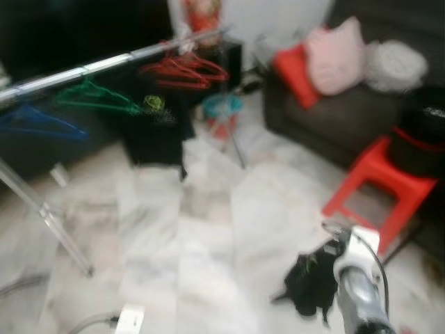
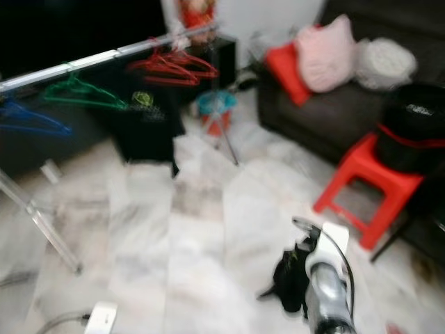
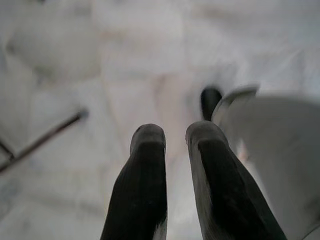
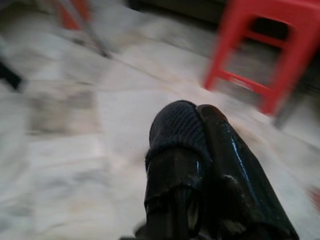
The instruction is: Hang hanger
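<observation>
A silver clothes rail (image 1: 104,66) slants across the upper left. A blue hanger (image 1: 38,124), a green hanger (image 1: 97,97) and a bunch of red hangers (image 1: 184,69) hang from it. A black shirt (image 1: 156,132) hangs below the green one. My right gripper (image 1: 306,285) is low at the lower right, over the marble floor and far from the rail. In the right wrist view its fingers (image 4: 192,117) are pressed together with nothing seen in them. My left gripper (image 3: 175,137) points at the floor with a narrow empty gap between its fingers. Every view is blurred.
A red plastic stool (image 1: 379,184) stands to the right, close to my right arm, with a black round object (image 1: 424,139) on it. Behind is a dark sofa (image 1: 334,118) with a pink pillow (image 1: 334,56). The rack's leg (image 1: 49,219) slants down at the left.
</observation>
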Controlling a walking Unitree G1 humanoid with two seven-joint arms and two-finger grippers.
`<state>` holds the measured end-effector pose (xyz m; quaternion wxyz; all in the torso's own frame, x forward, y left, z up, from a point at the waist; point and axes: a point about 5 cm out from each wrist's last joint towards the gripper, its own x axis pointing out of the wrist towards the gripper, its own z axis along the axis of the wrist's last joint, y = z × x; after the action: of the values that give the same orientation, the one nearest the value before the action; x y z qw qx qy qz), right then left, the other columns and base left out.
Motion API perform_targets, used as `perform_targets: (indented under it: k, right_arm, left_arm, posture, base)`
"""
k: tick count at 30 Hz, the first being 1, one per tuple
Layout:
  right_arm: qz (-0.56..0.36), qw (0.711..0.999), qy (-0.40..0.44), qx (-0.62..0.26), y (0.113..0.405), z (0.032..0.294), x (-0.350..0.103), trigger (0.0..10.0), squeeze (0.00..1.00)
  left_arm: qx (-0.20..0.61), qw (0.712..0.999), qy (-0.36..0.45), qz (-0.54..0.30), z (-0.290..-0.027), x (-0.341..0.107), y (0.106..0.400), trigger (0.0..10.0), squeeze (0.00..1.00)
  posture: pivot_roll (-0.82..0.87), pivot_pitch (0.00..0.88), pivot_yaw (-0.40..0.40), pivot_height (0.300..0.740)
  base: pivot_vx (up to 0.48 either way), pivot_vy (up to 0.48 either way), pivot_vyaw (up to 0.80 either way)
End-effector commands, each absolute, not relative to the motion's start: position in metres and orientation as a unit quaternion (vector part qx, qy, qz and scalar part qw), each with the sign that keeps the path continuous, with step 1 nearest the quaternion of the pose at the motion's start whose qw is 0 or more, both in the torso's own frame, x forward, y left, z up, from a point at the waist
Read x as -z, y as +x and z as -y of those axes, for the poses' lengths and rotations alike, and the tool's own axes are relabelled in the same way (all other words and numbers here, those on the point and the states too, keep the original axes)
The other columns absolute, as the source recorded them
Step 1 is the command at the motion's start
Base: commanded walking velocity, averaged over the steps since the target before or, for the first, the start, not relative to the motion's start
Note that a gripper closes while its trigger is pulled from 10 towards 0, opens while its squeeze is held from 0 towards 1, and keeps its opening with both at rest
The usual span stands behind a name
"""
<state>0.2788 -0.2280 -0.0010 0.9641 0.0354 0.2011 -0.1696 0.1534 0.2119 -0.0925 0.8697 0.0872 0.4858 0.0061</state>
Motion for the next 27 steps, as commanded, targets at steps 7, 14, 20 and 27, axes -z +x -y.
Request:
perform_targets:
  k: [7,14,20,27]
  right_arm:
    - [-0.185,0.966,0.029,0.177,0.2795,0.2343,-0.0033,10.0,0.00]
    - [-0.185,0.966,0.035,0.175,0.2794,0.2338,-0.0029,10.0,0.00]
    - [-0.188,0.965,0.038,0.180,0.2789,0.2339,-0.0020,10.0,0.00]
    - [-0.193,0.961,0.040,0.195,0.2781,0.2373,-0.0017,10.0,0.00]
  left_arm:
    - [-0.002,0.870,0.087,-0.485,-0.2097,0.0926,0.1543,10.0,0.00]
    - [0.000,0.868,0.092,-0.489,-0.2096,0.0929,0.1540,10.0,0.00]
    - [-0.002,0.868,0.090,-0.489,-0.2096,0.0930,0.1539,10.0,0.00]
    - [-0.001,0.868,0.089,-0.489,-0.2094,0.0929,0.1540,10.0,0.00]
  posture:
    - [0.02,0.000,-0.002,0.740]
    - [0.02,0.000,-0.003,0.740]
    - [0.02,0.000,-0.005,0.740]
    - [0.02,0.000,-0.004,0.740]
  base:
    - [0.000,0.000,0.59]
    - [0.000,0.000,0.22]
    - [0.160,0.000,0.00]
    - [0.256,0.000,0.00]
